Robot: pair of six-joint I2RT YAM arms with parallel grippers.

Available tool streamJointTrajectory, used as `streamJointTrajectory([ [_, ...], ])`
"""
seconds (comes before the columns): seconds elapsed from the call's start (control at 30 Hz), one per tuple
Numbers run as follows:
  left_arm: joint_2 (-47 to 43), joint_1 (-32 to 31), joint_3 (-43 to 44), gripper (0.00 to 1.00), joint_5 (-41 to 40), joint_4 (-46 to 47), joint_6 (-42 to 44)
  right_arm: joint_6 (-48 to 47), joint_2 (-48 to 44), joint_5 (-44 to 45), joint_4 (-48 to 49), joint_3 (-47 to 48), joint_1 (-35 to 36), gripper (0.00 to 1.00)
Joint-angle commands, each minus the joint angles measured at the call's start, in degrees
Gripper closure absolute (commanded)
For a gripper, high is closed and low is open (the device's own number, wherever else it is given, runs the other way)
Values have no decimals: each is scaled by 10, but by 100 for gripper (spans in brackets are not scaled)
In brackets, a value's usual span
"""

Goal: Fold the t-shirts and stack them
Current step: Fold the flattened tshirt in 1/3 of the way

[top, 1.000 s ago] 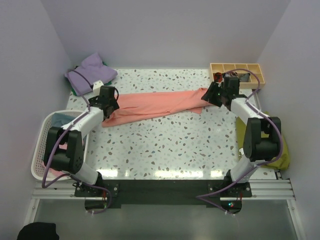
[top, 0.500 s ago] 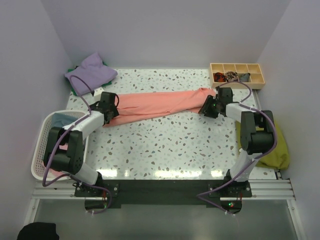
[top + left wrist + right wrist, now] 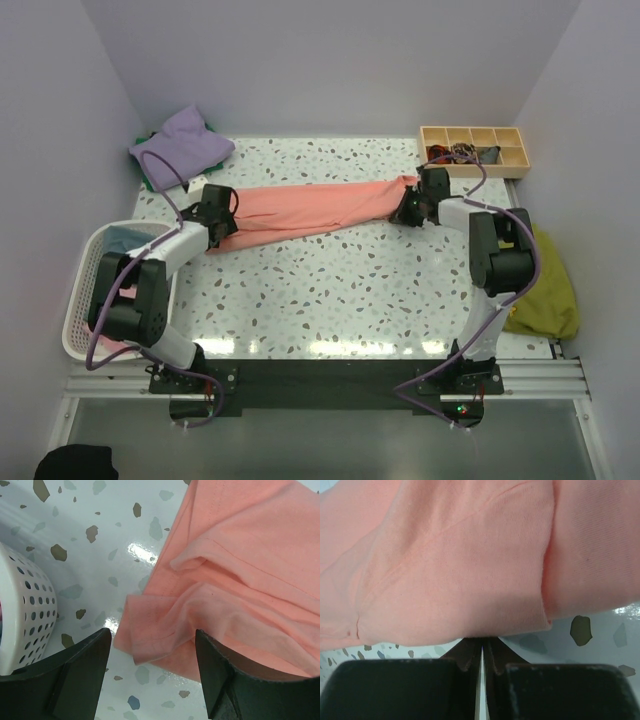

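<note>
Closure of the spread fingers of the left gripper (image 3: 152, 652) should be centred on the salmon-pink cotton t-shirt (image 3: 240, 570) corner lying between them, the other end lying over the tips of the right gripper (image 3: 481, 650).

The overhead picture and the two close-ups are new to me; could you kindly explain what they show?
Two robot arms are bolted to a speckled table. The overhead view looks down from behind them; each close-up comes from a camera on one wrist. A salmon-pink t-shirt lies across the table, a lavender shirt at the far left corner, a white basket to the left, a wooden tray far right. The left arm's jaws stand open over one shirt corner; the right arm's jaws are closed under the edge of the other end.
</note>
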Motion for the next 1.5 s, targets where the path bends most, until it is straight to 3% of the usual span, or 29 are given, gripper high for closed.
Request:
streamJointTrajectory([
  [0.0, 4, 2, 9, 27, -15, 12, 4, -4, 5, 25, -15, 0, 4, 100],
  [0.2, -5, 2, 13, 28, -14, 5, 6, -23, -79, 33, -30, -42, 5, 100],
  [0.6, -76, -13, -1, 28, -2, -23, 3, 0, -373, 61, -134, -205, 34, 100],
  [0.67, -85, -15, -11, 28, -3, -19, 0, 5, -394, 80, -125, -233, 33, 79],
  [0.7, -89, -16, -15, 28, 0, -14, 0, 4, -391, 88, -112, -235, 34, 61],
  [0.83, -92, -19, -18, 27, 7, -11, 0, -1, -318, 119, -94, -185, 34, 53],
  [1.1, -78, -19, -15, 27, 4, -1, 1, -3, -131, 151, -34, -87, 35, 51],
  [1.47, -41, -19, -4, 26, -5, 1, 5, 1, -17, 149, -28, 12, 35, 49],
])
